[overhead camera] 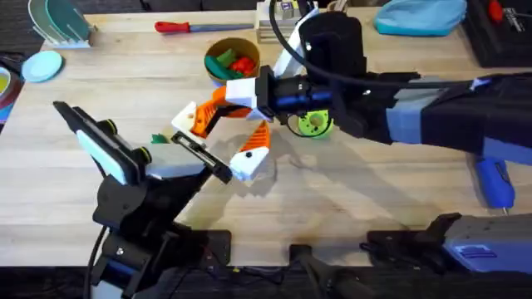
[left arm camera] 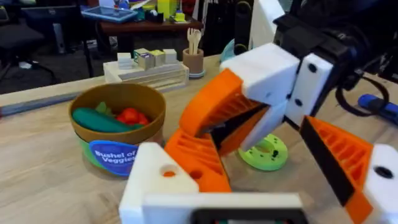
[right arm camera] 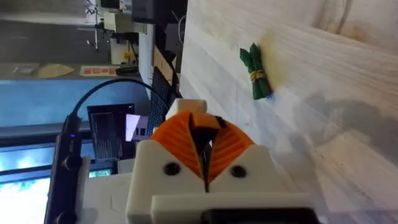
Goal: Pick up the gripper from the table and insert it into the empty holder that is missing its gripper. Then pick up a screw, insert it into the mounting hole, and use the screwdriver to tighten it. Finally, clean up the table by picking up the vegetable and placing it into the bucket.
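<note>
Nearest us, at the lower left of the overhead view, the black left arm rises from its base and carries the left gripper. Its white fingers with orange ribbed pads are spread wide, tips aimed at the upper right of the frame. The right gripper pokes in between them from the upper right. Its orange pads are pressed together with only a thin dark slit showing, and we cannot tell whether anything is pinched there.

Just beside the left gripper's outer finger, toward the left of the overhead frame, lies the small green toy vegetable, flat on the pale wooden table. Its long axis looks roughly level across that frame, though it is too small for us to be sure. We judge the left arm much the nearer, and it would have to swing its open fingers leftward to straddle the vegetable across that axis.

Farther up, right of the vegetable, stands the round tan bucket with a blue band, already holding green and red toys. Beyond it, at the top edge, lies the red-handled file.
</note>
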